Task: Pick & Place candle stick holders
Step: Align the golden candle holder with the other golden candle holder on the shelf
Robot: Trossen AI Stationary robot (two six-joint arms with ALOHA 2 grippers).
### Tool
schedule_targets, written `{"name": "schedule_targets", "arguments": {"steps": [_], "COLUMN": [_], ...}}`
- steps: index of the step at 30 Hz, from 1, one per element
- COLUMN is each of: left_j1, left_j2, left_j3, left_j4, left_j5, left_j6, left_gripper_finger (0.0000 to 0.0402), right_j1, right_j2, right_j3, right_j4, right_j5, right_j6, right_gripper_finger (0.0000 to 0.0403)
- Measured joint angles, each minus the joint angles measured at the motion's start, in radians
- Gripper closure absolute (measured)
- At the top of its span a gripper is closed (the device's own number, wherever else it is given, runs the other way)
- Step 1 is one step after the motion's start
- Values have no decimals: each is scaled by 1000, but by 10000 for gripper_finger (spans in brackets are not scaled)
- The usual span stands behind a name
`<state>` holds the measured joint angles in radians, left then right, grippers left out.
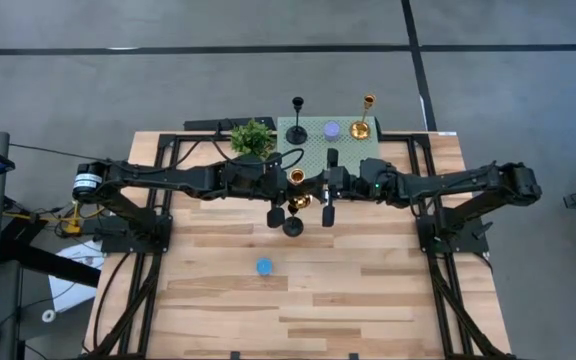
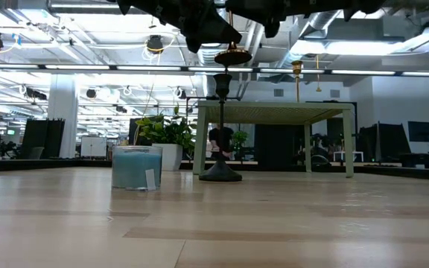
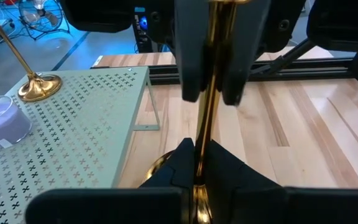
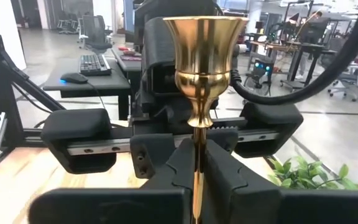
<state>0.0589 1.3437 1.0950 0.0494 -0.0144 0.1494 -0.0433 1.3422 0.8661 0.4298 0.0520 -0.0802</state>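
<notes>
Shiny gold holder [image 4: 198, 74] between dark fingers [image 4: 222, 171]. Pale green stand [image 3: 73, 124] patterned with small crosses, lilac candle [image 3: 2, 118], blue candle [image 2: 136, 166], black holder [image 2: 221, 126], light wood table [image 1: 368, 290].

High view: overhead, facing down at a slant, taking in most of the table [image 1: 368, 300] and surrounding floor. Low view: at table-top level, facing across the boards into the room, very near the surface. Left wrist view: close behind the left claw [image 3: 199, 165], facing the green stand [image 3: 73, 124]. Right wrist view: close behind the right claw [image 4: 196, 168], facing the opposite arm. Both wrist views share the gold holder [image 4: 199, 62] at mid-table, also seen from above.
</notes>
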Motion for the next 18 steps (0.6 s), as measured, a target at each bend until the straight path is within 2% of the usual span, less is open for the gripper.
{"name": "schedule_targets", "arguments": {"steps": [11, 18], "left_j1": [1, 1], "left_j2": [0, -24], "left_j3": [0, 0], "left_j4": [3, -9], "left_j5": [-4, -8], "left_j6": [4, 11], "left_gripper_finger": [353, 356], "right_j1": [-5, -5], "right_j2": [-5, -6], "right_j3": [-2, -3], "right_j4": [-2, -47], "right_j5": [23, 55], "right_j6": [-27, -34], "right_gripper_finger": [399, 401]}}
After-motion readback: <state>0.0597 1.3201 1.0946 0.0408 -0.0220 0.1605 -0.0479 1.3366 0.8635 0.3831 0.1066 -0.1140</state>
